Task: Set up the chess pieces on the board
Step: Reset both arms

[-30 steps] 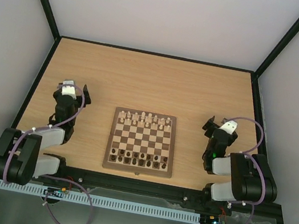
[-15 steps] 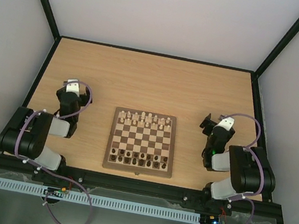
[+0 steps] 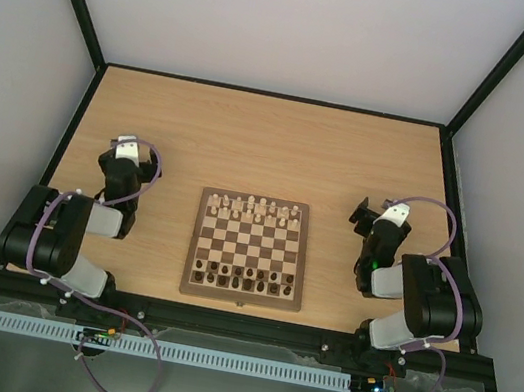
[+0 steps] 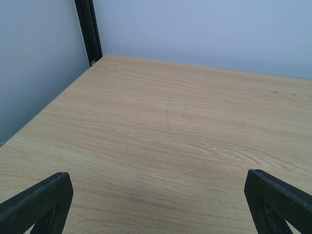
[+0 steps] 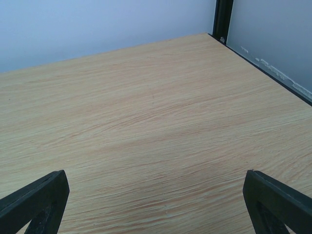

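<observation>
The board (image 3: 249,250) lies at the middle of the table near the front edge. Pale cream chess pieces (image 3: 254,208) stand along its two far rows. Dark brown chess pieces (image 3: 244,277) stand along its two near rows. My left gripper (image 3: 133,157) rests over bare table left of the board, open and empty; its fingertips (image 4: 39,202) show wide apart in the left wrist view. My right gripper (image 3: 372,216) rests right of the board, open and empty, fingertips (image 5: 278,204) wide apart. Neither wrist view shows the board or any piece.
Black frame posts (image 4: 87,29) (image 5: 223,18) stand at the far table corners, with pale walls on three sides. A black rail (image 3: 239,324) runs along the front edge by the arm bases.
The left arm's elbow swung forward toward the table a second ago and has held still since. The right gripper shifted slightly left, then stopped. The pieces have not moved.
</observation>
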You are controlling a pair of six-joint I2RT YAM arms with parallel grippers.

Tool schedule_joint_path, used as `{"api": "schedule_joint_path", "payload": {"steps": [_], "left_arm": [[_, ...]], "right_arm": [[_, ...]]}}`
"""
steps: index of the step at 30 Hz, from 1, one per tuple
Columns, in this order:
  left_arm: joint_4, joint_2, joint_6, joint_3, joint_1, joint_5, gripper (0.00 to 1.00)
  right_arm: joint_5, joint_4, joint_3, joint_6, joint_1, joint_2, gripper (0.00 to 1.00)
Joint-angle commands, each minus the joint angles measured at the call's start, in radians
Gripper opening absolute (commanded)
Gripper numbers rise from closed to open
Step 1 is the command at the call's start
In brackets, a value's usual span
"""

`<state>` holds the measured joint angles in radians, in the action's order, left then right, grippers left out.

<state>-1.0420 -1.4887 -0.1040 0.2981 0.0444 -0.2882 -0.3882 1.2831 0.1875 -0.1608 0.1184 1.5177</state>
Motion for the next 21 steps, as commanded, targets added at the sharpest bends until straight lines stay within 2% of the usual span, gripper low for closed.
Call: {"api": "schedule_joint_path", "payload": {"steps": [1,3,4,5,6,7,8,21], "left_arm": [[-0.052,-0.009,0.001,0.018,-0.007,-0.001,0.99],[-0.129,-0.016,-0.009,-0.041,-0.014,0.001,1.0],[-0.254,-0.04,-0.016,-0.085,-0.026,0.002,1.0],[-0.267,-0.029,-0.025,-0.09,-0.031,0.008,1.0],[-0.21,-0.021,-0.032,-0.076,-0.032,0.006,0.99],[-0.251,-0.039,-0.024,-0.08,-0.029,-0.007,0.99],[-0.208,-0.023,-0.028,-0.072,-0.028,-0.008,0.99],[-0.212,-0.031,-0.016,-0.063,-0.008,-0.04,0.99]], "right_arm": [[-0.01,0.014,0.014,0.009,-0.004,0.0,0.98],[-0.009,0.015,0.013,0.008,-0.005,0.0,0.99],[-0.009,0.016,0.013,0.008,-0.004,0.002,0.99],[-0.009,0.015,0.013,0.009,-0.004,0.002,0.99],[-0.01,0.015,0.013,0.008,-0.004,0.0,0.99],[-0.009,0.014,0.014,0.008,-0.004,0.001,0.99],[-0.01,0.013,0.016,0.007,-0.004,0.001,0.99],[-0.008,0.01,0.017,0.006,-0.005,0.001,0.98]]}}
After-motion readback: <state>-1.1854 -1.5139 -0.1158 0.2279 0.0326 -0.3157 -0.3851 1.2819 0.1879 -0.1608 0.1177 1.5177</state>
